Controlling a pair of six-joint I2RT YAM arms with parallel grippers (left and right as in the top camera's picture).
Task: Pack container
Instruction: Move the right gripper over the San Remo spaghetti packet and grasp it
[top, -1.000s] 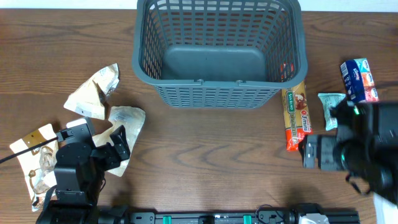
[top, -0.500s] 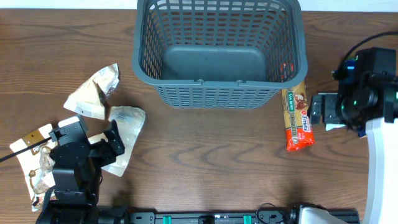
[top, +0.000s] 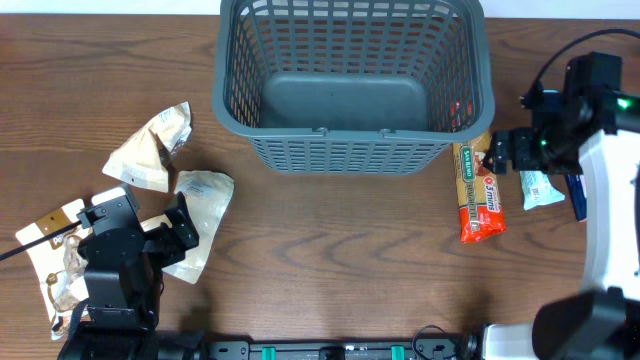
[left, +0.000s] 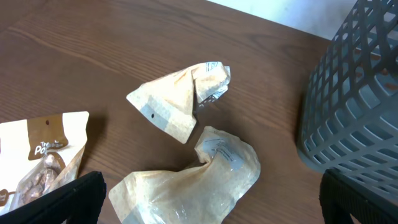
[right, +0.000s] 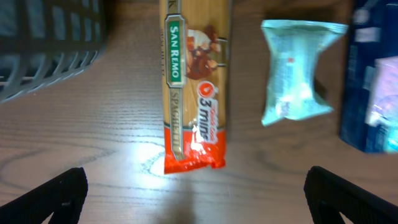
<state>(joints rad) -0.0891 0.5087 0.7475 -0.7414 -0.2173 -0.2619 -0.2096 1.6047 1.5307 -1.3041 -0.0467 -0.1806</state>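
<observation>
At the far middle of the surface (top: 330, 250), the container (top: 345, 152) sits upright, mouth up so stuff can just drop in, and its floor looks bare. Right pincer (right: 199, 193) hangs spread wide over the long spaghetti pack (right: 194, 87) lying just beside the container's right corner, probably lining up a grab. Left pincer (left: 211, 205) is gaping too, holding nothing, above the crumpled beige pouches (left: 199, 180). Small teal packet (right: 295, 68) waits next to the spaghetti.
</observation>
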